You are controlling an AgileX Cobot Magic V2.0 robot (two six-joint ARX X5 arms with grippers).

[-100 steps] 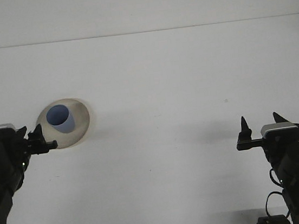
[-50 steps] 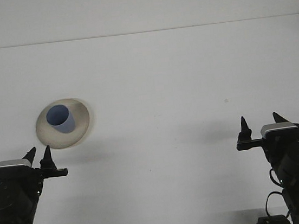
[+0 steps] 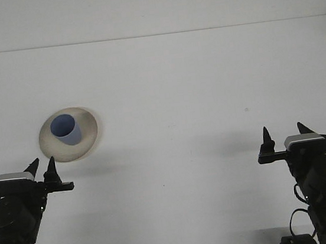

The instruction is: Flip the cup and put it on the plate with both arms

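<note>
A blue cup (image 3: 66,129) stands mouth-up on a beige plate (image 3: 87,136) at the left of the white table. My left gripper (image 3: 42,166) sits near the front left edge, below the plate and apart from it, its two pointed fingers open with nothing between them. At the front right my right gripper (image 3: 284,132) also stands open and empty, far from the cup.
The white table (image 3: 183,95) stretches back to a pale wall. Both arm bases and their cables occupy the front corners.
The left arm has pulled back from the plate's edge and dropped to the front left corner, then settled. The cup stays on the plate. The right arm has not moved.
</note>
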